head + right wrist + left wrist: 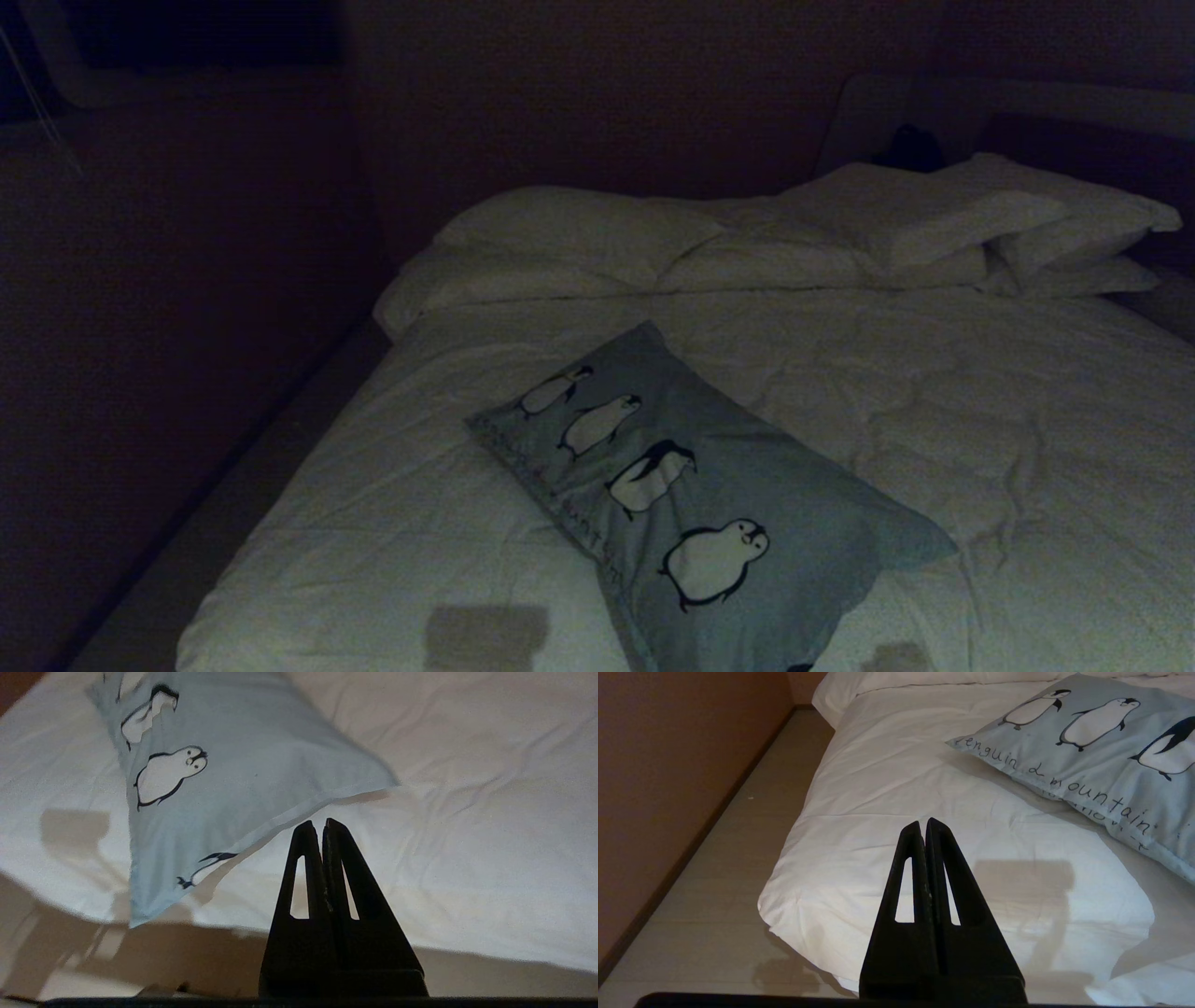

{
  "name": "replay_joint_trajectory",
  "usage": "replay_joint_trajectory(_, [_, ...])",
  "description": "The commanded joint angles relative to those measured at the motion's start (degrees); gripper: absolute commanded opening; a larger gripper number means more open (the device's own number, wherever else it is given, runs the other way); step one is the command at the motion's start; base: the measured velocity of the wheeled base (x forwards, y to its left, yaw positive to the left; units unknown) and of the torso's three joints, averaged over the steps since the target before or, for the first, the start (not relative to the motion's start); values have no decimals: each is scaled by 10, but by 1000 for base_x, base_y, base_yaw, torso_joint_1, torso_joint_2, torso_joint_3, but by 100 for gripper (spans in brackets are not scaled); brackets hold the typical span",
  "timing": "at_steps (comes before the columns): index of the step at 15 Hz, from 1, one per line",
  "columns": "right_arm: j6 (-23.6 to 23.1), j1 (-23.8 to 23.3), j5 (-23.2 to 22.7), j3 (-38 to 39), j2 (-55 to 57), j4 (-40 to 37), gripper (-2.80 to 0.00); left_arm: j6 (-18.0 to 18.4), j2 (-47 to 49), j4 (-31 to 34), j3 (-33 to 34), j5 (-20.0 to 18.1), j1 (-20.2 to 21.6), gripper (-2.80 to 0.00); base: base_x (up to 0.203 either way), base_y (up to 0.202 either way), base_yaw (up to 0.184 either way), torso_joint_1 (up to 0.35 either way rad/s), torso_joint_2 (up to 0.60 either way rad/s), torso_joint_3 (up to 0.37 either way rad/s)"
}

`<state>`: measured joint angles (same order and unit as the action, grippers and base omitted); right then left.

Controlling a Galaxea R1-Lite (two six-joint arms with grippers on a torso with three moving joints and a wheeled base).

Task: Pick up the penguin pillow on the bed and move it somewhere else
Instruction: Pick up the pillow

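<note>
Both grippers are seen with their fingers pressed together and nothing between them: the right gripper (323,823) hangs over the foot of the bed (980,439), just off the near hem of the penguin pillow (243,756), while the left gripper (923,823) is held over the bed's near left corner, well apart from the pillow. Neither is in the head view.

In the head view the penguin pillow (738,467) is laid diagonally on the white duvet, from about 11 o'clock down to 5 o'clock, its near end overhanging the foot edge. Plain white pillows (934,219) are stacked at 1 o'clock by the headboard.

It is judged to be light, soft and floppy; sagging around any grip is to be expected, and smooth cotton may slip. A pinch on the flat sewn hem or the free corner near the right gripper is judged best, once the fingers are parted.

Along one long edge, handwritten lettering (1064,786) is read as "penguin & mountain"; the smaller line beneath cannot be made out.
</note>
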<state>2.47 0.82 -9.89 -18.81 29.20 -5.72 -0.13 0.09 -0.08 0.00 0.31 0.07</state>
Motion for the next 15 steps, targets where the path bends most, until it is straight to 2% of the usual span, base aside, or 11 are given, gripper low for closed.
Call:
replay_joint_trajectory(1, [3, 1, -18, -28, 156, 109, -280, 0, 0, 0, 0, 0, 0, -280, 0, 0, 0, 0, 0, 0])
replay_joint_trajectory(4, [19, 1, -25, -94, 306, 154, -280, 0, 0, 0, 0, 0, 0, -280, 0, 0, 0, 0, 0, 0])
replay_joint_trajectory(9, [59, 1, -38, -257, 540, 181, -280, 0, 0, 0, 0, 0, 0, -280, 0, 0, 0, 0, 0, 0])
replay_joint_trajectory(11, [78, 1, -40, -307, 605, 184, -280, 0, 0, 0, 0, 0, 0, -280, 0, 0, 0, 0, 0, 0])
replay_joint_trajectory(15, [87, 2, -41, -378, 709, 185, -280, 0, 0, 0, 0, 0, 0, -280, 0, 0, 0, 0, 0, 0])
